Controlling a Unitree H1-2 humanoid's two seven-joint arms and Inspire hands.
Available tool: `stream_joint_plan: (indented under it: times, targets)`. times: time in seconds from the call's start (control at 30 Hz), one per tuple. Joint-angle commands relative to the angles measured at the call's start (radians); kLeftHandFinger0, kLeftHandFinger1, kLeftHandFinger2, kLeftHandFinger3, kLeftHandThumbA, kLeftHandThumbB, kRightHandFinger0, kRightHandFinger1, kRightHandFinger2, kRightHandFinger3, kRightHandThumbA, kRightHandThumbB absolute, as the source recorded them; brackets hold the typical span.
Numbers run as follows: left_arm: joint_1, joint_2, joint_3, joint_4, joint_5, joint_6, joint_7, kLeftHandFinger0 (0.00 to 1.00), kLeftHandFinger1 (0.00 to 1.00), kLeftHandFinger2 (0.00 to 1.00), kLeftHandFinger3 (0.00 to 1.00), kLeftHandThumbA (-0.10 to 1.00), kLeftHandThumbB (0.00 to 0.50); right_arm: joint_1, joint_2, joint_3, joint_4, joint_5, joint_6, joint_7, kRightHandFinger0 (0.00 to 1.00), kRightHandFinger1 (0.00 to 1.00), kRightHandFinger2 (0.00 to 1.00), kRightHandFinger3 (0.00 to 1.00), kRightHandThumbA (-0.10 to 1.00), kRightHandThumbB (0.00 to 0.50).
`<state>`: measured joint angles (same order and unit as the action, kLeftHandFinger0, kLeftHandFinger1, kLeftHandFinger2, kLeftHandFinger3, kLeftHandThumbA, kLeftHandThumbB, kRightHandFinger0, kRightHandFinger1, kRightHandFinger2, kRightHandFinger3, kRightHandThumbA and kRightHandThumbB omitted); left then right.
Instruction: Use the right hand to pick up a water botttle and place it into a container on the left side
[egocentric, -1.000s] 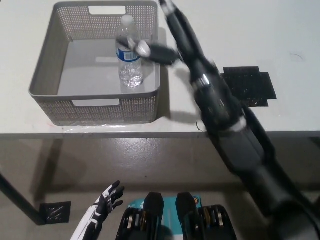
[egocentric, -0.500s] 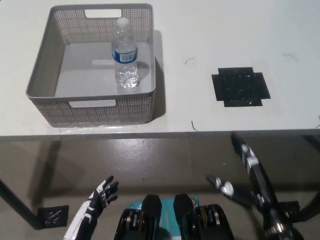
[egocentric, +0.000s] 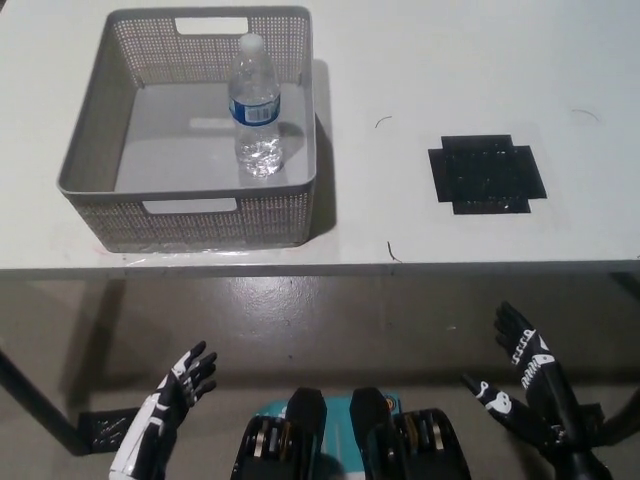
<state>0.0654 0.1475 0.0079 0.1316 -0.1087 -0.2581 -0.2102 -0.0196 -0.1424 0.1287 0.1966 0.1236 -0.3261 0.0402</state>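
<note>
A clear water bottle (egocentric: 255, 108) with a blue label and white cap stands upright inside the grey mesh basket (egocentric: 190, 215) on the left part of the white table. My black right hand (egocentric: 525, 375) hangs low at the bottom right, below the table's front edge, open with fingers spread and holding nothing. My white left hand (egocentric: 172, 395) rests at the bottom left, also below the table edge, open and empty. Both hands are far from the bottle.
A black square mat (egocentric: 486, 173) lies on the table (egocentric: 420, 60) to the right of the basket. The table's front edge (egocentric: 400, 268) runs across the middle of the picture, with grey floor below it.
My right arm drew back from over the table down to the bottom right. The bottle stays standing in the basket.
</note>
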Motion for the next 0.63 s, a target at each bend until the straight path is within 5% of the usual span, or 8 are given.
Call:
stream_joint_plan:
  times: [0.0,0.2,0.6]
  targets:
    - [-0.008,0.0,0.015,-0.016,-0.009,-0.007,0.016,1.0,1.0,1.0,1.0,1.0,0.183,-0.032,0.016,-0.022,-0.002,0.042,-0.04,0.046,1.0,1.0,1.0,1.0,0.97,0.429]
    - [0.005,-0.004,0.02,-0.005,-0.002,-0.021,0.016,1.0,1.0,1.0,1.0,1.0,0.216,-0.023,0.018,-0.025,0.015,0.042,-0.042,0.069,1.0,1.0,1.0,1.0,0.97,0.417]
    - [-0.005,-0.005,0.022,-0.01,0.004,-0.012,0.017,1.0,1.0,1.0,1.0,1.0,0.18,-0.04,0.017,-0.03,0.004,-0.005,-0.015,0.07,1.0,1.0,1.0,1.0,0.98,0.401]
